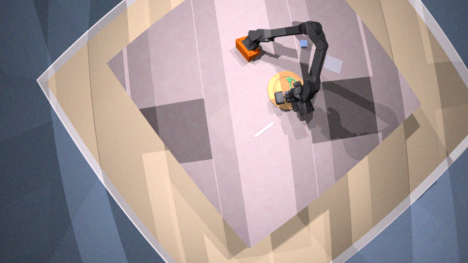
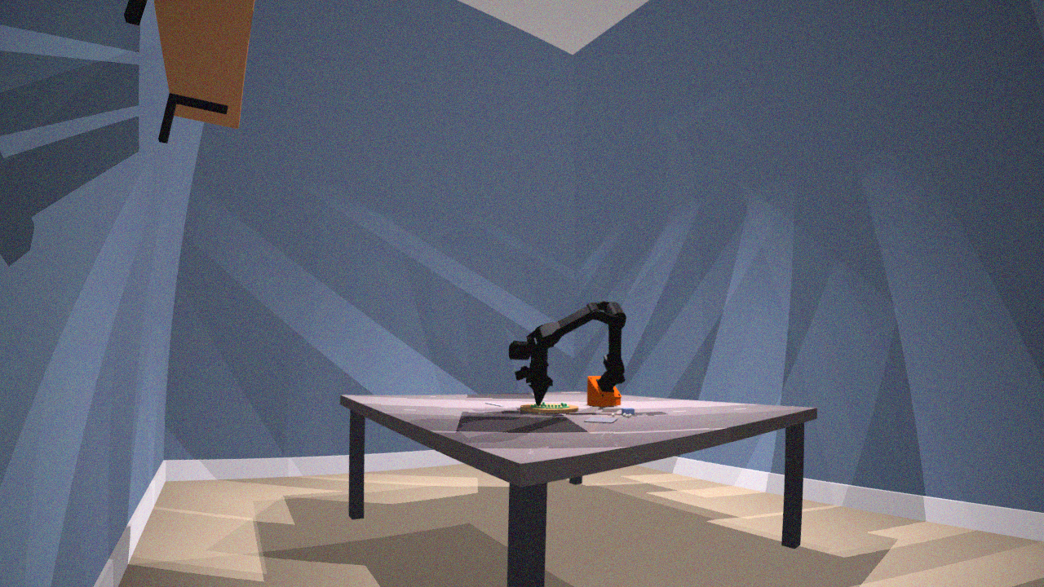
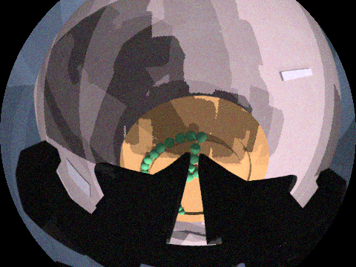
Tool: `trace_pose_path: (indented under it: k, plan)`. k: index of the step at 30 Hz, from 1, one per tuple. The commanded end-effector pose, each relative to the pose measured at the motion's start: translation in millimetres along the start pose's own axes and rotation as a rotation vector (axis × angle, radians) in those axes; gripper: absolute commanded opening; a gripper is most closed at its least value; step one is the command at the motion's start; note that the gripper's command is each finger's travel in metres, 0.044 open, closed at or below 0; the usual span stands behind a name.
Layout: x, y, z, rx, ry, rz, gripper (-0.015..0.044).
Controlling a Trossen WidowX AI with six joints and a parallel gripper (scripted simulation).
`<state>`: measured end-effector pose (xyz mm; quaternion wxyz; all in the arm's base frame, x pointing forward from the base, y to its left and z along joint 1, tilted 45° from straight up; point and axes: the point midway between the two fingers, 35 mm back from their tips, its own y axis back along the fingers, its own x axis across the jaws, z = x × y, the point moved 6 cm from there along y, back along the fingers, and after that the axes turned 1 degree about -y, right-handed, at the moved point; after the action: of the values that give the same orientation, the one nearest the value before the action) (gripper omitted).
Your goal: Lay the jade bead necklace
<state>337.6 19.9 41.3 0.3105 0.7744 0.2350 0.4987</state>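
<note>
The round wooden bead board (image 1: 270,90) (image 2: 543,412) (image 3: 259,148) lies on the table. The green jade bead necklace (image 1: 290,79) (image 2: 560,405) (image 3: 153,153) lies on it. In the wrist view one stretch curves along the left of the groove; another runs from the far end inward to a small cluster between the fingers. The groove's right side shows no beads. My gripper (image 2: 538,403) (image 3: 194,157) is low over the board, its tips nearly together with a bead between them. The left finger hides part of the necklace, and the arm covers part of the board in the top view.
The orange arm base (image 1: 248,56) (image 2: 599,395) stands beyond the board. A blue block (image 1: 303,43) (image 2: 627,412) and a pale flat tile (image 1: 333,64) (image 2: 599,419) (image 3: 78,178) lie beyond the board in the top view. A white strip (image 1: 264,129) (image 3: 297,74) lies on its other side.
</note>
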Motion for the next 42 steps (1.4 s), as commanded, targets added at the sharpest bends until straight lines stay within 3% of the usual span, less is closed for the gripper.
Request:
trace_pose_path:
  k: [1,27,42]
  plan:
    - [0,1,0,-0.001,0.000,0.000,0.0000]
    - [-30,14,21,0.002,-0.008,0.001,0.0000]
    - [-29,-2,21,0.002,-0.008,0.001,0.0000]
